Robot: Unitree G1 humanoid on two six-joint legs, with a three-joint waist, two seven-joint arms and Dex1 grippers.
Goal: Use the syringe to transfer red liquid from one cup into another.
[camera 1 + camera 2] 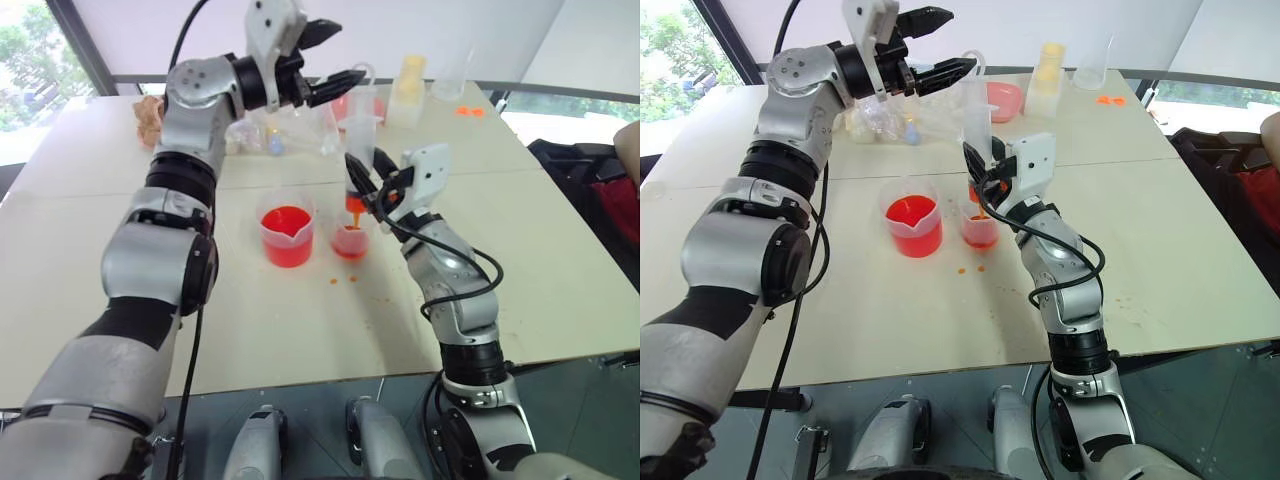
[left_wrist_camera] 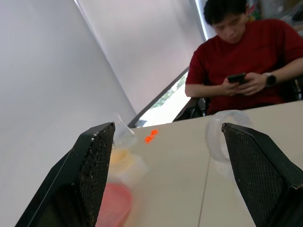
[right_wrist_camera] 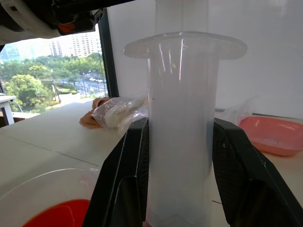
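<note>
Though unlabelled, the syringe [image 3: 182,132] sits clamped in the right claw [image 1: 372,185].

The spouted beaker [image 1: 287,236] stands just left of the smaller cup [image 1: 350,240], syringe [image 1: 361,140] above it.

Clear glossy plastic syringe [image 3: 182,132]

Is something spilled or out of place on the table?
Yes. A few small red drops lie on the table just in front of the small cup, below the syringe clamped in the right gripper. They look like liquid spilled during the transfer. Both cups stand upright.
</note>
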